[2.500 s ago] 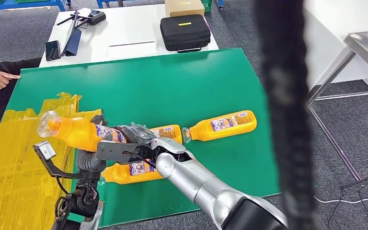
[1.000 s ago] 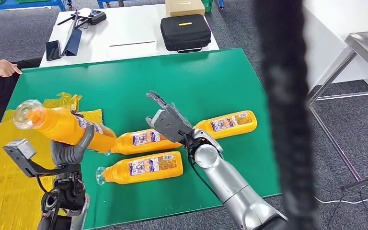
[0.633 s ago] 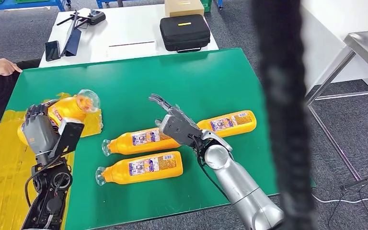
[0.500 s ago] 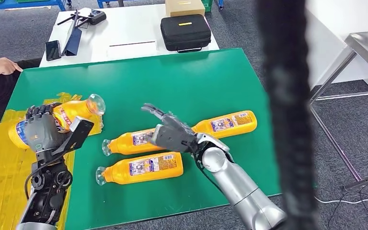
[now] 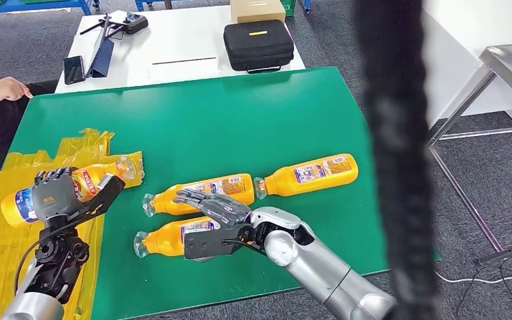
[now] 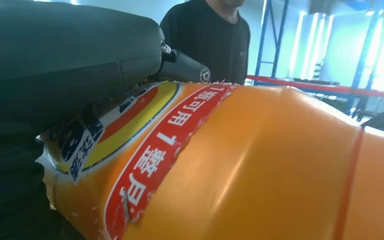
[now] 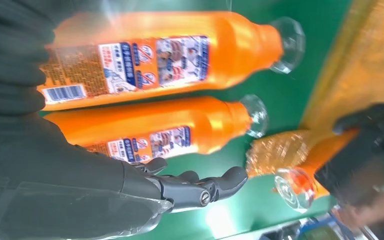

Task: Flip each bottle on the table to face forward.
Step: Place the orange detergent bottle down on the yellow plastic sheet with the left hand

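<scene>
Several orange bottles lie on the green table (image 5: 240,120). My left hand (image 5: 57,193) grips one bottle (image 5: 100,175) low over the yellow sheet (image 5: 13,253), cap toward the table's middle; its red and yellow label (image 6: 145,165) is close up in the left wrist view under my left hand (image 6: 55,60). My right hand (image 5: 213,223) hovers with fingers spread above the nearest bottle (image 5: 163,241), holding nothing. Behind it lie a middle bottle (image 5: 200,190) and a right bottle (image 5: 310,172). In the right wrist view my right hand (image 7: 130,190) is beside two lying bottles (image 7: 155,55) (image 7: 150,130).
A person's hand (image 5: 7,87) rests at the table's far left corner; the person (image 6: 210,35) stands behind the held bottle. A white table at the back carries a black case (image 5: 258,45) and small devices. A blurred black strap (image 5: 393,167) hangs close to the camera.
My left hand turned its bottle round and lowered it toward the yellow sheet. My right hand came off the middle bottle and moved across over the nearest bottle.
</scene>
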Controlling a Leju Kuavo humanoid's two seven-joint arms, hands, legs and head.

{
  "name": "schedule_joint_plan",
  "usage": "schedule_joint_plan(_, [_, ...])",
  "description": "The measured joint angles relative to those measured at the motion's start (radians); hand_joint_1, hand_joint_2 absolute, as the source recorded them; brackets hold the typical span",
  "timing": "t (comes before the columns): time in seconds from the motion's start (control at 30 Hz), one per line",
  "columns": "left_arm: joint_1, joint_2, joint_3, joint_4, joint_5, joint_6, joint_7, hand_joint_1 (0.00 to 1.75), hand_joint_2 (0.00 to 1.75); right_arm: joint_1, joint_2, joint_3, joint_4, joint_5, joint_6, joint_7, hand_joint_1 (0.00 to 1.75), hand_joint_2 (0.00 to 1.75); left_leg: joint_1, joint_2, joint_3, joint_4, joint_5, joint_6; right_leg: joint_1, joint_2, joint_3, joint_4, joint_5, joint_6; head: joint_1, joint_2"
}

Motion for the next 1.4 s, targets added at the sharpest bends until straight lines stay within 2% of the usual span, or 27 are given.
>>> schedule_joint_plan(0.17, [-0.022,0.019,0.005,0.105,-0.011,-0.034,0.057,1.75,1.75,-0.012,-0.017,0.06,-0.003,0.062,0.024,0.051,0.0,1.75,0.0,0.0,0.0,0.0,0.0,0.0,0.0,0.0,0.0,0.0,0.0,0.0,0.0,0.0])
schedule_joint_plan(0.2, [-0.025,0.023,0.008,0.124,-0.009,-0.039,0.061,1.55,1.75,-0.013,-0.021,0.071,-0.003,0.073,0.021,0.06,0.0,1.75,0.0,0.0,0.0,0.0,0.0,0.0,0.0,0.0,0.0,0.0,0.0,0.0,0.0,0.0])
schedule_joint_plan(0.3, [-0.042,0.033,0.019,0.167,0.004,-0.052,0.06,0.51,1.75,-0.016,-0.032,0.095,-0.003,0.116,-0.006,0.096,0.0,1.75,0.0,-0.001,0.0,0.0,0.0,0.0,0.0,0.0,0.0,0.0,0.0,0.0,0.0,0.0])
schedule_joint_plan(0.33, [-0.048,0.035,0.023,0.177,0.011,-0.058,0.056,0.37,1.75,-0.017,-0.035,0.101,-0.003,0.133,-0.018,0.111,0.0,1.75,0.0,-0.001,0.0,0.0,0.0,0.0,0.0,0.0,0.0,0.0,0.0,0.0,0.0,0.0])
schedule_joint_plan(0.4, [-0.057,0.038,0.029,0.194,0.024,-0.067,0.046,0.37,1.75,-0.018,-0.04,0.109,-0.003,0.161,-0.038,0.135,0.0,1.75,0.0,-0.001,0.001,0.0,0.0,0.0,0.0,0.0,0.0,0.0,0.0,0.0,0.0,0.0])
schedule_joint_plan(0.53, [-0.066,0.041,0.041,0.214,0.033,-0.074,0.036,0.0,1.75,-0.018,-0.048,0.119,-0.002,0.181,-0.049,0.151,0.0,1.75,0.0,-0.001,0.001,0.0,0.0,-0.001,0.0,0.0,0.001,0.0,0.001,-0.001,0.0,0.0])
schedule_joint_plan(0.67, [-0.067,0.042,0.05,0.221,0.071,-0.09,-0.008,0.0,0.0,-0.018,-0.052,0.123,-0.002,0.226,-0.057,0.189,0.0,1.75,0.0,0.0,0.002,0.0,0.001,-0.001,0.0,0.0,0.001,0.0,0.001,-0.002,0.0,0.0])
schedule_joint_plan(1.03, [-0.052,0.038,0.071,0.202,0.255,-0.129,-0.185,0.0,0.0,-0.009,-0.074,0.134,0.007,0.318,-0.042,0.279,0.0,1.75,0.0,-0.003,0.002,0.0,0.001,-0.001,0.0,-0.001,0.001,0.0,0.001,-0.002,0.0,0.0])
schedule_joint_plan(1.27, [-0.043,0.021,0.071,0.156,0.318,-0.162,-0.224,0.0,0.0,0.008,-0.079,0.136,0.019,0.322,-0.025,0.291,0.0,1.75,0.0,-0.003,0.002,0.0,0.001,-0.001,0.0,-0.001,0.001,0.0,0.001,-0.002,0.0,0.0])
schedule_joint_plan(1.4, [-0.028,0.013,0.071,0.117,0.413,-0.191,-0.272,0.0,0.0,0.011,-0.079,0.137,0.027,0.331,0.003,0.306,0.0,1.75,0.0,-0.003,0.002,0.0,0.001,-0.001,0.0,-0.001,0.001,0.0,0.001,-0.002,0.0,0.0])
